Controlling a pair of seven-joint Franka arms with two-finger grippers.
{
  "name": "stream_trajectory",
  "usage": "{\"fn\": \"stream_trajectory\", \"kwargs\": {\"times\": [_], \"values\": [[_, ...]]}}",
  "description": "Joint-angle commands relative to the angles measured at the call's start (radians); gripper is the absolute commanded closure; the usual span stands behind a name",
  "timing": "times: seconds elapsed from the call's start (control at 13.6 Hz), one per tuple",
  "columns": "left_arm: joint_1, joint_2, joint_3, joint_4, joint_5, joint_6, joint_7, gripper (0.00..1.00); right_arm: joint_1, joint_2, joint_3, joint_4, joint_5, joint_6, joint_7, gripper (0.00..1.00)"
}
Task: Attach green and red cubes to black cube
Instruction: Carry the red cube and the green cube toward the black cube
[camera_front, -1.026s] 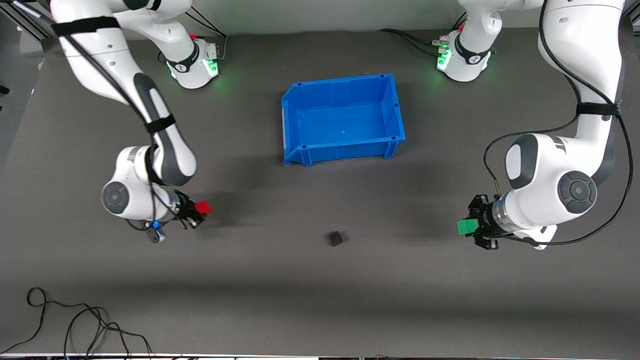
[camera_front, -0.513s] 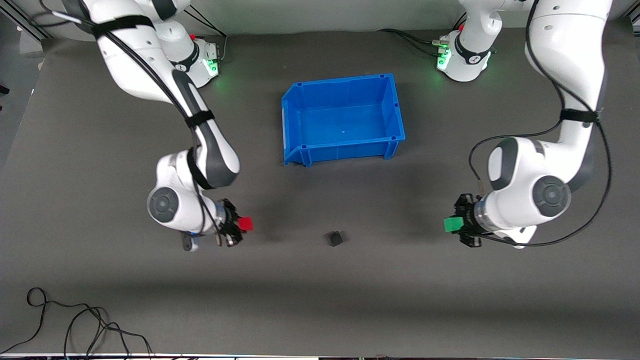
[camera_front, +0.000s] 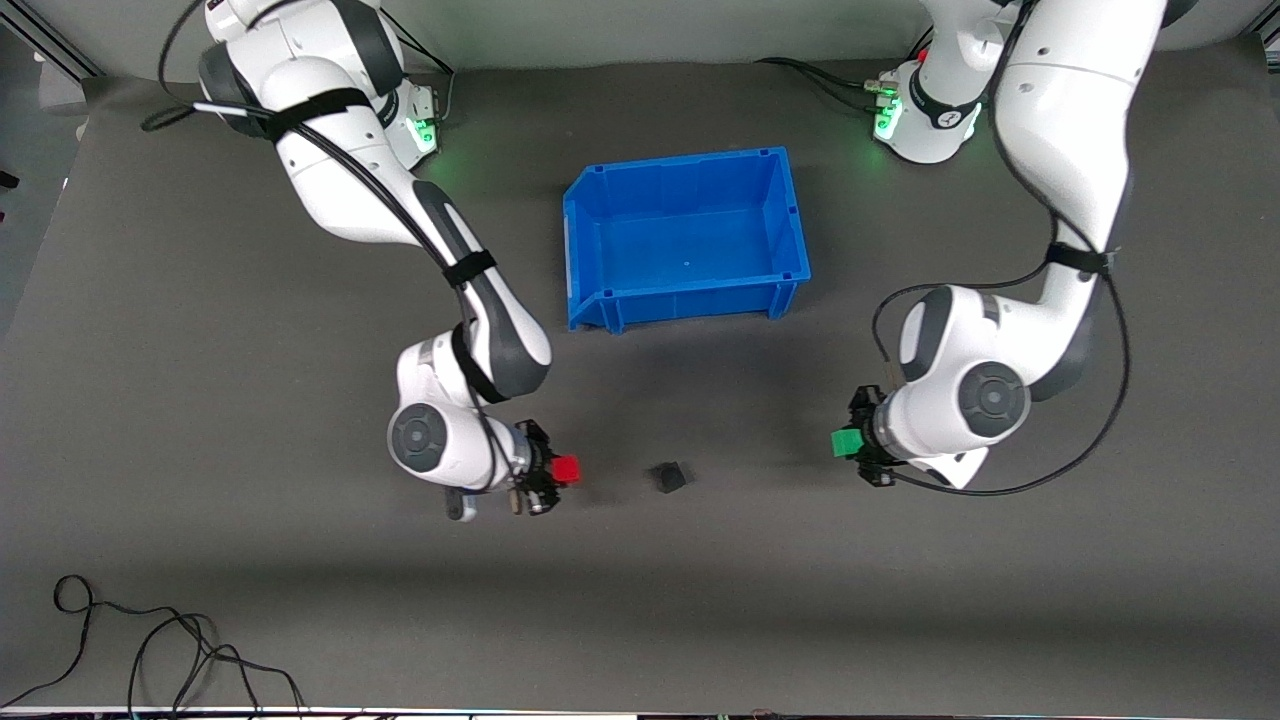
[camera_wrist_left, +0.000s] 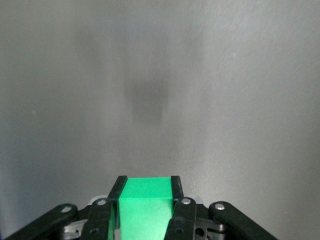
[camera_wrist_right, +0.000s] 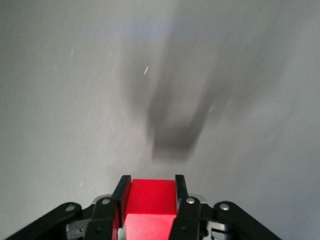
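Landmark: black cube (camera_front: 671, 476) lies on the counter (camera_front: 200, 330), nearer the camera than the blue bin (camera_front: 688, 237).
Right tool (camera_front: 556, 472): clamps the red cube (camera_front: 566, 469) still apart from the black cube, toward the right arm's end, on its way to it.
Left tool (camera_front: 856, 444): clamps the green cube (camera_front: 845, 442), well apart from the black cube, toward the left arm's end.

A robotics lab: 2 white arms (camera_front: 420, 200) bolted to a grey-matted table (camera_front: 200, 350), loose cables (camera_front: 150, 640).
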Motion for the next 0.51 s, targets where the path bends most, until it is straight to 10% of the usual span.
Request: {"fn": "stream_trajectory", "kwargs": {"times": [0.0, 0.44], "values": [[-0.052, 0.043, 0.015, 0.034, -0.002, 0.035, -0.106, 1.0, 0.001, 0.115, 0.033, 0.183, 0.021, 0.011, 0.093, 0.85], [-0.118, 0.094, 0.018, 0.051, 0.067, 0.106, -0.406, 1.0, 0.014, 0.189, 0.094, 0.191, 0.016, 0.142, 0.108, 0.85]]}}
